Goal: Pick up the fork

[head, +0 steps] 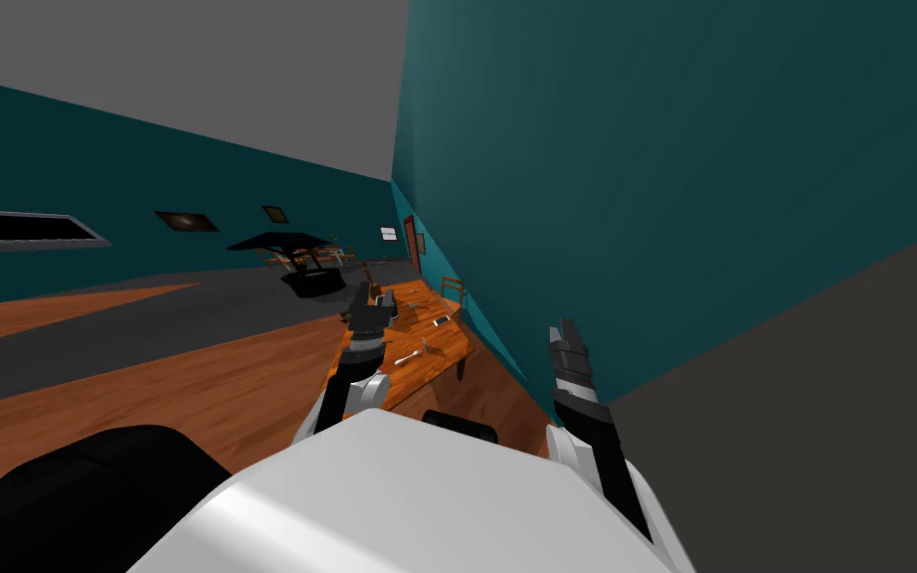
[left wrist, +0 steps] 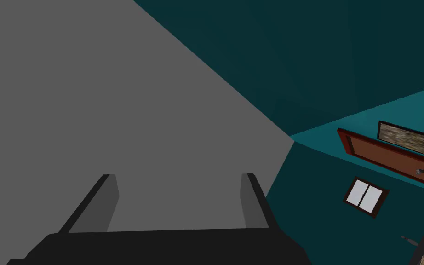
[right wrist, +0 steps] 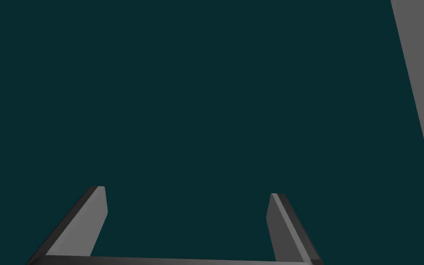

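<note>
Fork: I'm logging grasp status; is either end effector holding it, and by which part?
Nothing is held: left end effector and right end effector are open and empty; the fork lies on the table.

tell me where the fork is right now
In the head view the fork lies near the closest end of the wooden table along the teal wall, just left of centre.
</note>
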Robot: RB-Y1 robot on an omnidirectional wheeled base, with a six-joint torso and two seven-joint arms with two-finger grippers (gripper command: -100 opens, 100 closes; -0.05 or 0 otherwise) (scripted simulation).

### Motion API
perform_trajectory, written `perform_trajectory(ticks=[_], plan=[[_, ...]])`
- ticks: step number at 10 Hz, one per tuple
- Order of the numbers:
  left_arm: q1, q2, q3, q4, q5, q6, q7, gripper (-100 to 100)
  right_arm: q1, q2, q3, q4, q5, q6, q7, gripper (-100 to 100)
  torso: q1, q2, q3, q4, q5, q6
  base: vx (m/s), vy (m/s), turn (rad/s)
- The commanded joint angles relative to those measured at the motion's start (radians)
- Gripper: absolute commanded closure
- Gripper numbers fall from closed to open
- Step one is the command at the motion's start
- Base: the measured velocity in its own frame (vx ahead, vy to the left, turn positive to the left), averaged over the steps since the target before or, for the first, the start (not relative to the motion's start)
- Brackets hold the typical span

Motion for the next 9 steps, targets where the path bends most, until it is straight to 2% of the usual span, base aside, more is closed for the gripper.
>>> perform_trajectory(ticks=[1, 4, 5, 7, 8, 9], plan=[[-0.002, 0.025, 0.013, 0.034, 0.008, 0.009, 0.009, -100, 0.0, 0.0, 0.0, 0.0, 0.0, 0.0, 0.0, 0, 0.0, 0.0, 0.0, 0.0, 0.0, 0.0, -0.007, -0.021, -0.111], [-0.011, 0.072, 0.045, 0.117, 0.025, 0.032, 0.029, -100, 0.0, 0.0, 0.0, 0.0, 0.0, 0.0, 0.0, 0, -0.002, 0.001, 0.001, 0.0, 0.0, 0.0, -0.008, -0.024, -0.114], [-0.011, 0.072, 0.045, 0.117, 0.025, 0.032, 0.029, -100, 0.0, 0.0, 0.0, 0.0, 0.0, 0.0, 0.0, 0, 0.0, 0.0, 0.0, 0.0, 0.0, 0.0, 0.004, -0.002, -0.041], [-0.02, 0.108, 0.075, 0.192, 0.041, 0.054, 0.048, -100, 0.0, 0.0, 0.0, 0.0, 0.0, 0.0, 0.0, 0, 0.0, -0.001, 0.0, 0.0, 0.0, 0.0, 0.009, -0.004, -0.12], [-0.02, 0.108, 0.075, 0.196, 0.041, 0.054, 0.048, -100, 0.0, 0.0, 0.0, 0.0, 0.0, 0.0, 0.0, 0, 0.0, 0.0, 0.0, 0.0, 0.0, 0.0, -0.007, -0.002, -0.044], [-0.027, 0.126, 0.093, 0.235, 0.049, 0.067, 0.059, -100, 0.0, 0.0, 0.0, 0.0, 0.0, 0.0, 0.0, 0, 0.0, 0.0, 0.0, 0.0, 0.0, 0.0, 0.016, -0.002, -0.053]])
